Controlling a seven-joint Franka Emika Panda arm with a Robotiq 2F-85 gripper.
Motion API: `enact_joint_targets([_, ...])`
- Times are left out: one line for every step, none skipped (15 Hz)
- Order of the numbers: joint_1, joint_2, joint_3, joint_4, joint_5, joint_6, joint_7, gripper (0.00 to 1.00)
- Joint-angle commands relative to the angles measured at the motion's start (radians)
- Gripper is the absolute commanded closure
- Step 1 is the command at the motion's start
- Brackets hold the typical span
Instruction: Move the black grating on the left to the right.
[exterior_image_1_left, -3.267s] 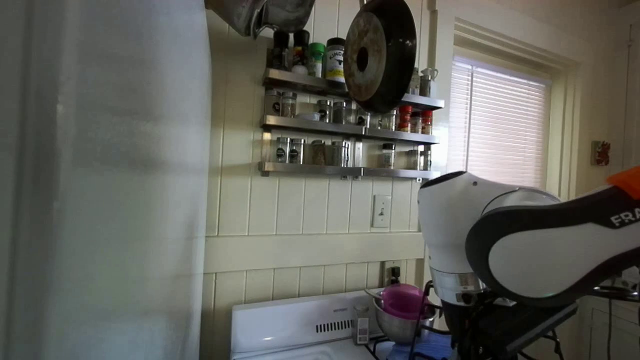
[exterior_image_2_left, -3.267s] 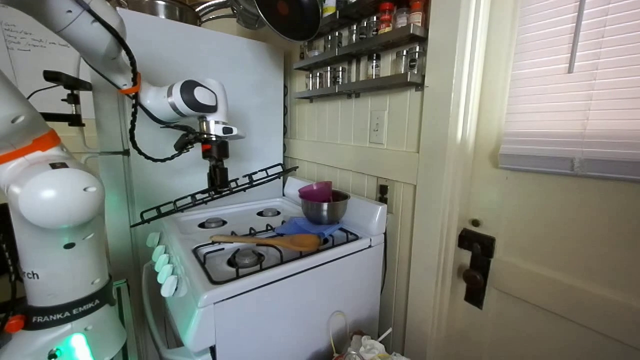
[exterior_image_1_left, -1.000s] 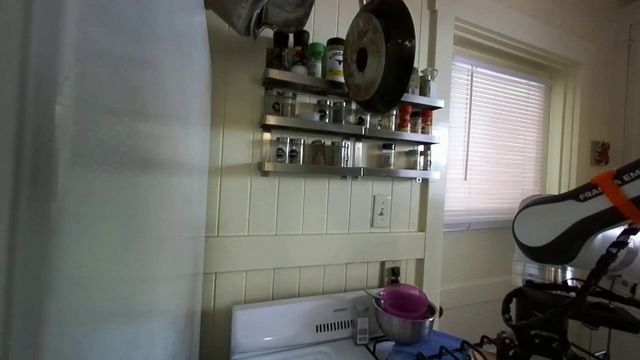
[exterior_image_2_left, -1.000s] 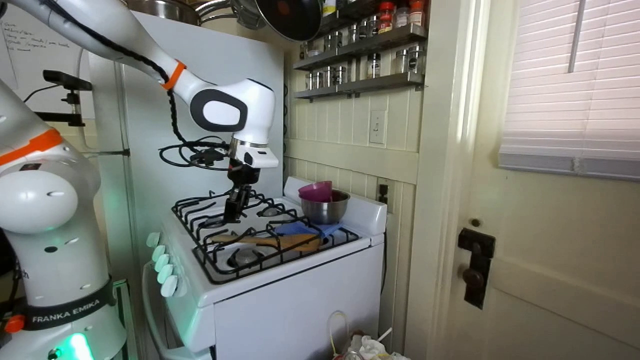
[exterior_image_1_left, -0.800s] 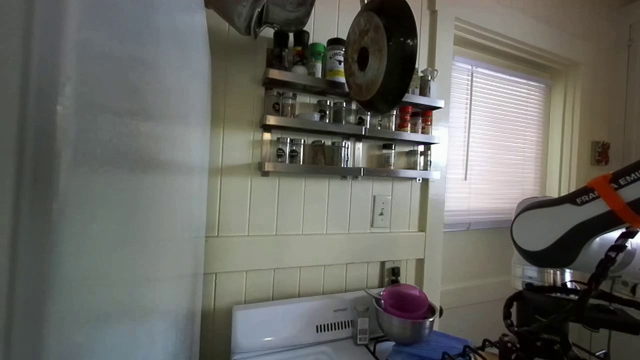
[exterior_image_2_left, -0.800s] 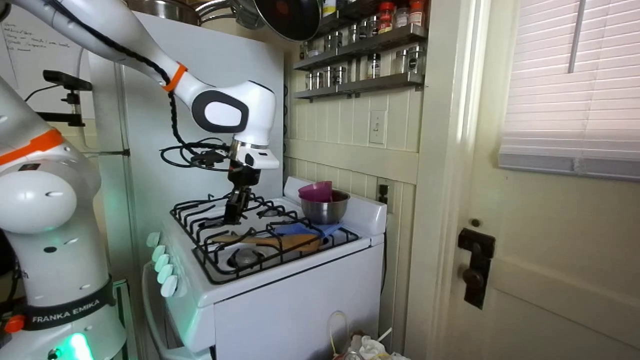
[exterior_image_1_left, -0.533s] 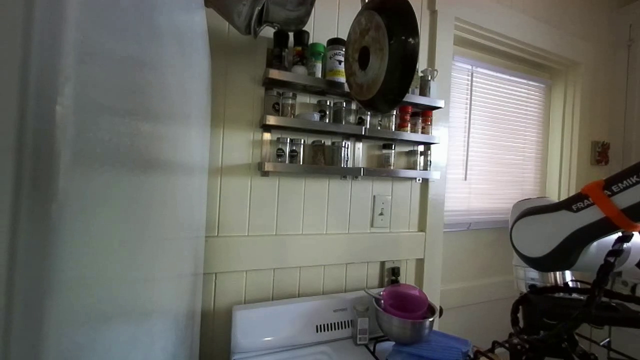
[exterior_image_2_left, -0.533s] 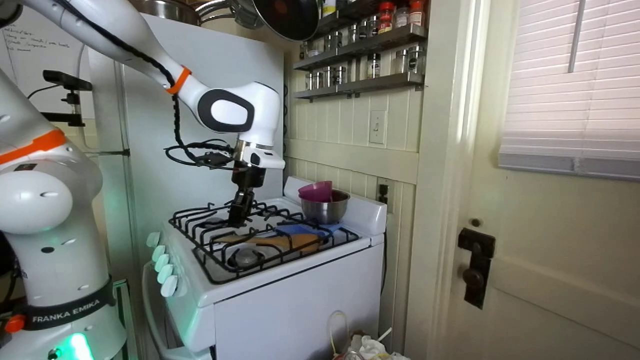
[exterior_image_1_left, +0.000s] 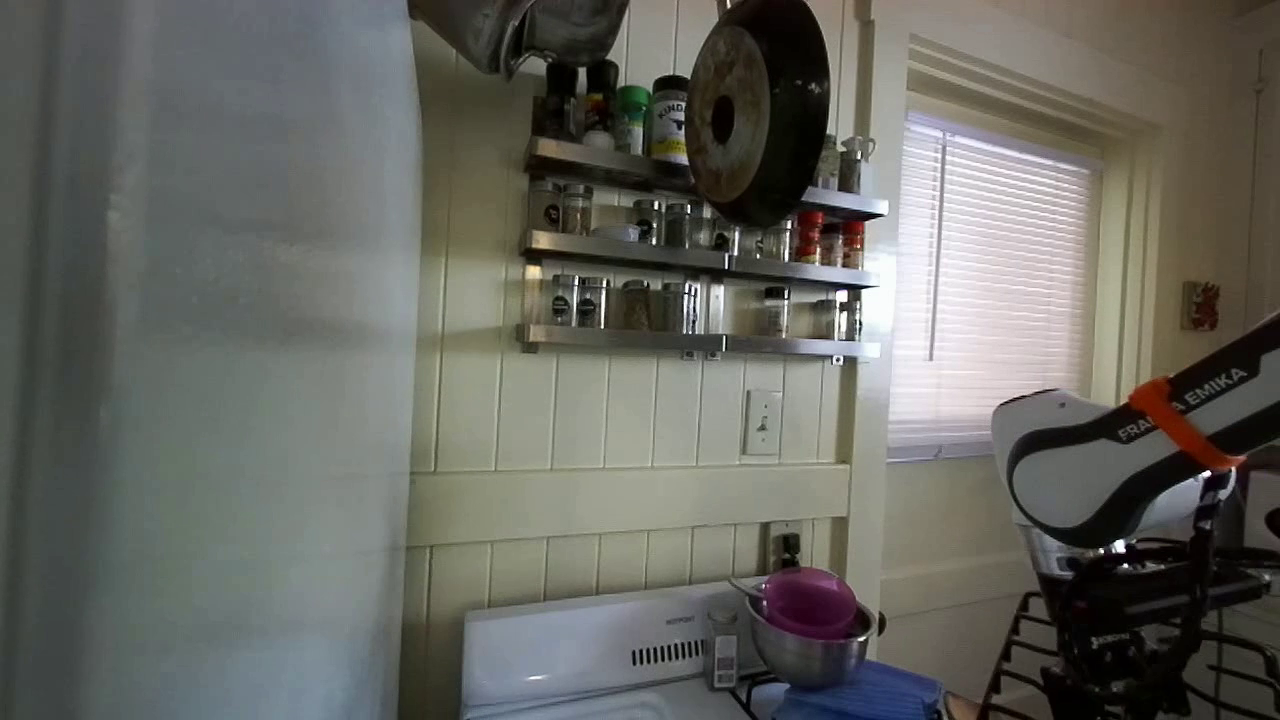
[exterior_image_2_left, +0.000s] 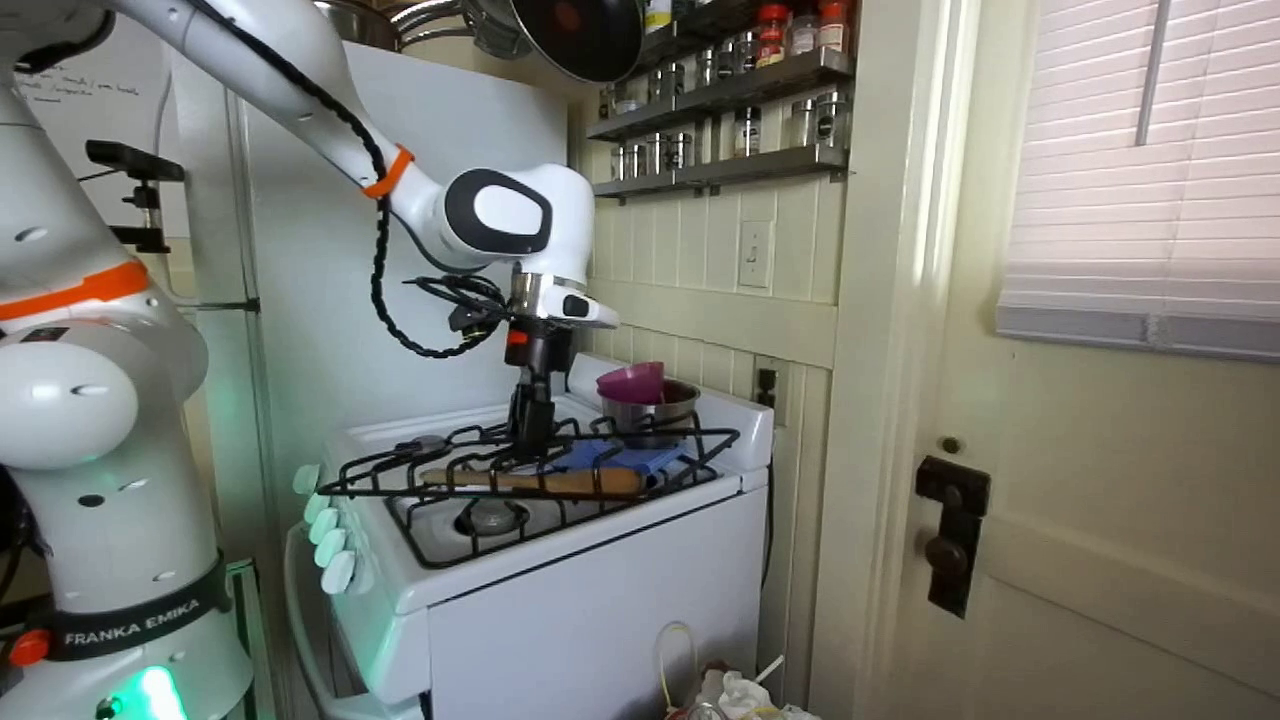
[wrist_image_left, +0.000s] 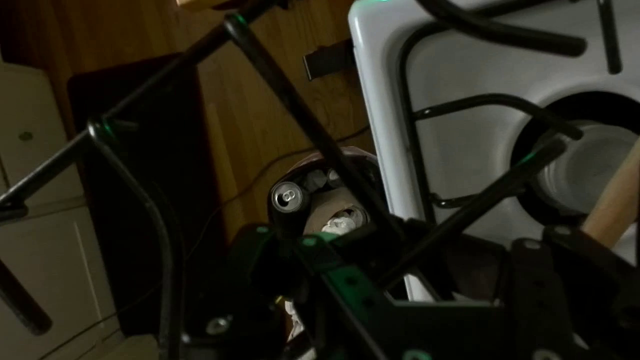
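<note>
The black grating (exterior_image_2_left: 440, 493) is a wide frame of thin black bars, held over the right half of the stove top in an exterior view. Part of it also shows in an exterior view (exterior_image_1_left: 1008, 650), and its bars cross the wrist view (wrist_image_left: 305, 112). My gripper (exterior_image_2_left: 530, 452) points down and is shut on a bar near the grating's middle. In the wrist view the dark fingers (wrist_image_left: 395, 245) meet around the crossing bars. The grating lies nearly flat, slightly askew to the stove, with one end past the front edge. I cannot tell its exact height above the stove.
A second black grate (exterior_image_2_left: 432, 563) lies on the stove's right side under a wooden spoon (exterior_image_2_left: 600, 483) and a blue cloth (exterior_image_1_left: 860, 695). A metal bowl (exterior_image_2_left: 676, 408) with the purple pot (exterior_image_2_left: 632, 383) stands at the back right. A trash bag (exterior_image_2_left: 745, 695) is beside the stove.
My gripper has carried the grating from above the left burners, by the fridge, over to the right side. The grating was steeply tilted and is now lower, turned and nearly level.
</note>
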Motion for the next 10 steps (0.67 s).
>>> enact_joint_targets([0.025,0.006,-0.024,0.032,-0.033,0.033,-0.112,1.0])
enact_joint_targets([0.036,0.005,-0.032,0.022,-0.011,0.071,-0.148,1.0])
enact_joint_targets([0.047,0.006,-0.042,0.012,0.011,0.104,-0.185,1.0])
enact_joint_targets([0.062,0.008,-0.054,0.005,0.043,0.136,-0.234,1.0])
enact_joint_targets([0.076,0.012,-0.064,-0.001,0.076,0.16,-0.276,1.0])
enact_joint_targets([0.089,0.018,-0.069,-0.002,0.103,0.172,-0.309,1.0])
enact_joint_targets([0.101,0.025,-0.074,-0.004,0.132,0.182,-0.342,1.0])
enact_joint_targets([0.111,0.032,-0.076,-0.002,0.159,0.183,-0.361,1.0])
enact_joint_targets([0.12,0.039,-0.077,0.0,0.18,0.182,-0.382,1.0])
enact_joint_targets([0.128,0.047,-0.077,0.001,0.198,0.182,-0.401,1.0])
